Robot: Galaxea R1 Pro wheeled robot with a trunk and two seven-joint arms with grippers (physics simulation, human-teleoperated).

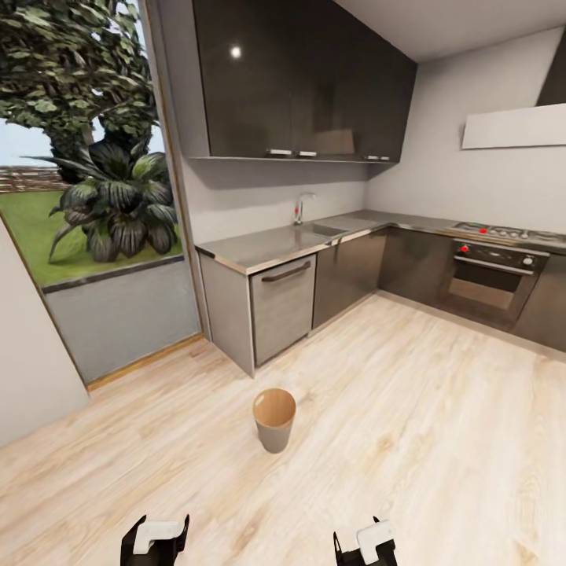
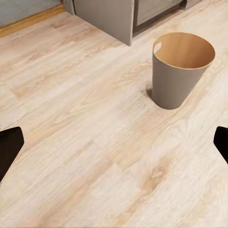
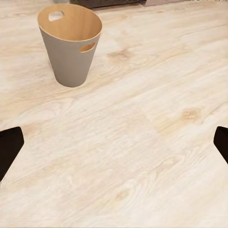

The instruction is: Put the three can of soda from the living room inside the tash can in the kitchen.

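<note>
Showing sink [image 1: 324, 229] and oven [image 1: 489, 277] in head view, trash can [image 2: 180, 69] handle slots in wrist views, both jaws wide, empty.

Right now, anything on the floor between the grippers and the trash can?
Nothing: bare wood floor lies between the trash can and both the left gripper and right gripper. Head view shows it; both wrist views agree.

The trash can [image 1: 274, 420] ahead of both grippers is grey outside and light wood-brown inside. The floor [image 1: 409, 409] is pale wood with darker grain streaks. The cabinets [image 1: 346, 271] beyond the can are dark grey and glossy, the countertop [image 1: 275, 244] is steel grey. The oven [image 1: 487, 279] has silvery knobs. The gripper fingers [image 2: 9, 147] are black.
</note>
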